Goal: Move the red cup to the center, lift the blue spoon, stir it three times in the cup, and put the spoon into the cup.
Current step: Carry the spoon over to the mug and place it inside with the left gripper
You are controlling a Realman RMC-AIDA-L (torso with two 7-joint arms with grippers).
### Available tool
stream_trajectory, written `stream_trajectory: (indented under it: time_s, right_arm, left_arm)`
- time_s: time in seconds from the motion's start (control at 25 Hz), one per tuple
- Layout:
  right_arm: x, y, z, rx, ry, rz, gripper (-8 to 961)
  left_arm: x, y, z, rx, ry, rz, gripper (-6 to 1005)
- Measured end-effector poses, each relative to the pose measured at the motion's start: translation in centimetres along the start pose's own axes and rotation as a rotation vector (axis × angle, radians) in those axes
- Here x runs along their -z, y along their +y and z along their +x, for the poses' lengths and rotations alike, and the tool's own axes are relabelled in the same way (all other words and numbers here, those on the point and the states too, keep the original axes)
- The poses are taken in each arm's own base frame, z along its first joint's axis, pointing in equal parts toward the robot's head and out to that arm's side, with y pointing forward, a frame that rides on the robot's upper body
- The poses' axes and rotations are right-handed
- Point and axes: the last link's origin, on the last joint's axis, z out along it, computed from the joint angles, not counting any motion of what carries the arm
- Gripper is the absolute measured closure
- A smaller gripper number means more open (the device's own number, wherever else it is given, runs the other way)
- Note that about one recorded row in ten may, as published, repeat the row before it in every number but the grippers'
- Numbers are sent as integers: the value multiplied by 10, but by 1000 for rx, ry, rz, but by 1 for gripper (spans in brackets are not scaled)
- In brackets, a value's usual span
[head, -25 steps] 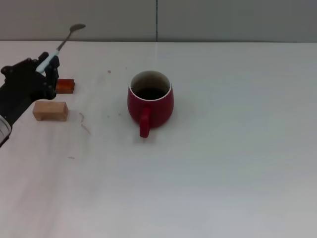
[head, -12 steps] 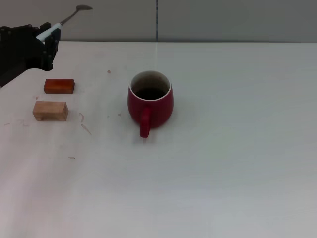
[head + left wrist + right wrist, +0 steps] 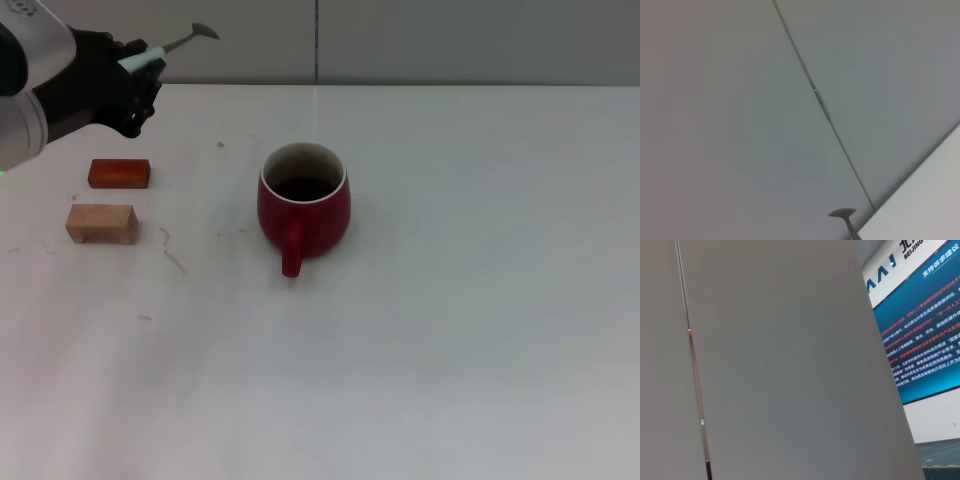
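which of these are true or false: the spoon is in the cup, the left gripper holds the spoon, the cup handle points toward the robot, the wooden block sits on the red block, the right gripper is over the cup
1. The blue spoon is in the red cup. False: it is held up in the air, off to the cup's left.
2. The left gripper holds the spoon. True: it grips the pale handle, bowl end pointing away.
3. The cup's handle points toward the robot. True.
4. The wooden block sits on the red block. False: both lie on the table, apart, the wooden one nearer the robot.
5. The right gripper is over the cup. False: it is not in the head view.
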Motion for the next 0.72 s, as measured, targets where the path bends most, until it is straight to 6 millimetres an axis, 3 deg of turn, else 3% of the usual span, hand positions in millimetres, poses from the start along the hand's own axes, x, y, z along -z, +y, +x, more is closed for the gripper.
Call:
stream_trajectory:
  time_s: [0.28,0.4,0.72]
  right_arm:
    - [1,-1,0,2,2,1,174]
    - [3,-3,0,2,5,4,174]
    - [4,-4,0,4,8,8,173]
  left_arm:
    - [2,-4,30,-116,-2,-110,810]
    - [3,-3,36,-224,-18,-179,809]
    - [8,6,50,-307,-118,-338,807]
